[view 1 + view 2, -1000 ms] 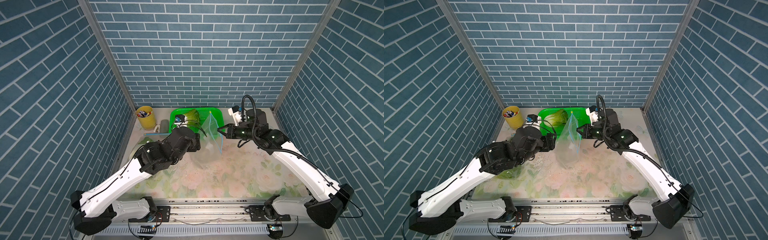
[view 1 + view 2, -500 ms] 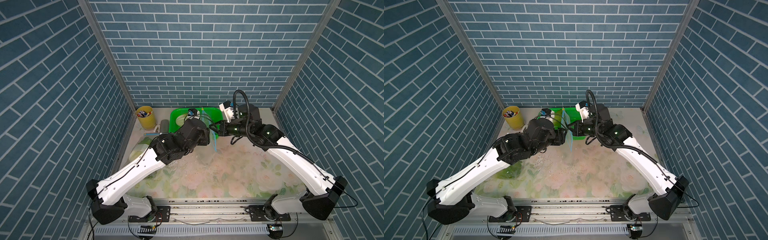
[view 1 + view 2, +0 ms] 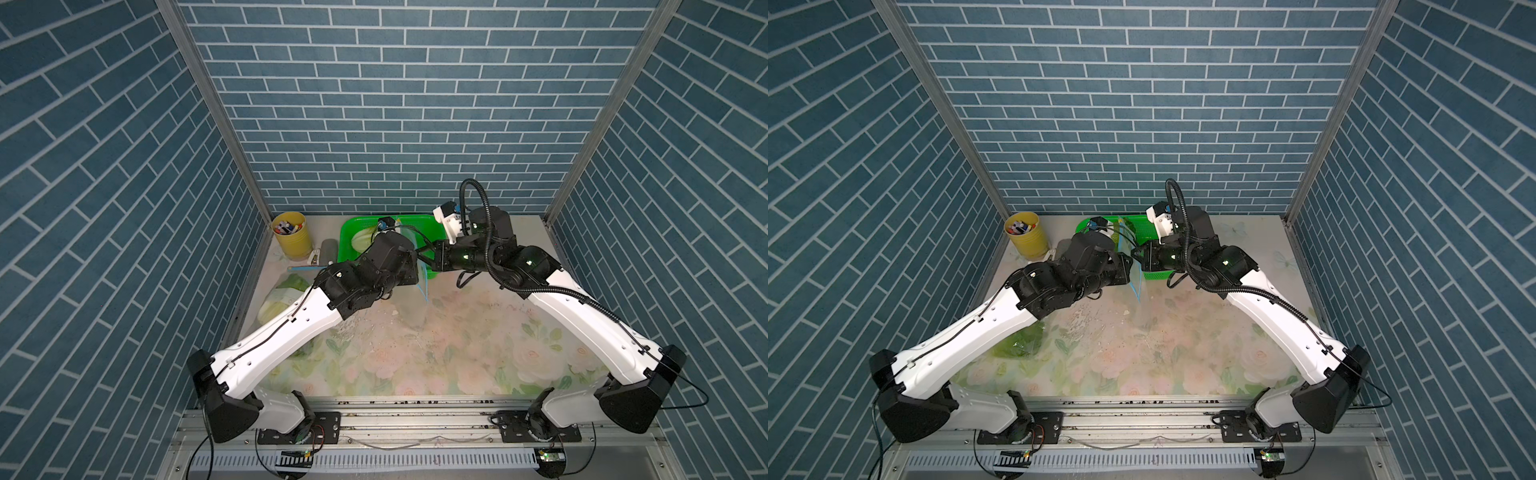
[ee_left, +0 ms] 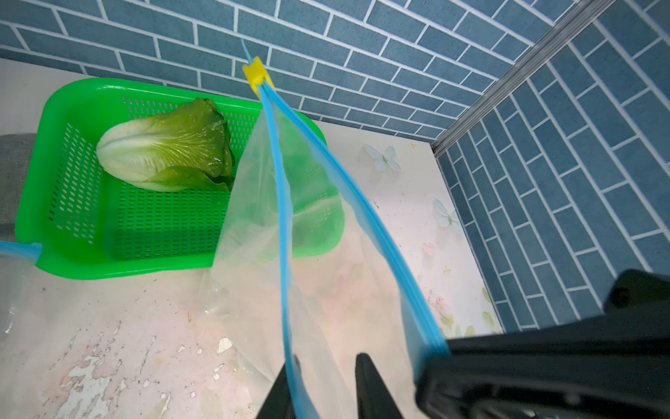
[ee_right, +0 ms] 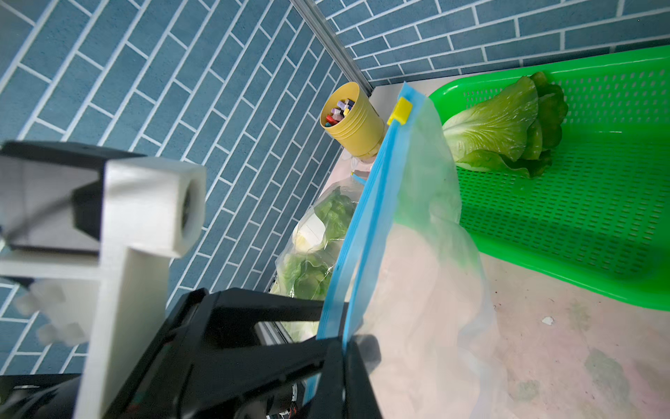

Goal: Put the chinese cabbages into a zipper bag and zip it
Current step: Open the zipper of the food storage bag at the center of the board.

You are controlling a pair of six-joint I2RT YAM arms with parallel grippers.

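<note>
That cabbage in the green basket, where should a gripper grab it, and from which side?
Grip the cabbage across its firm white stem half, coming down from above. It lies on its side, the basket walls would block sideways approaches, and the leafy end looks soft.
</note>
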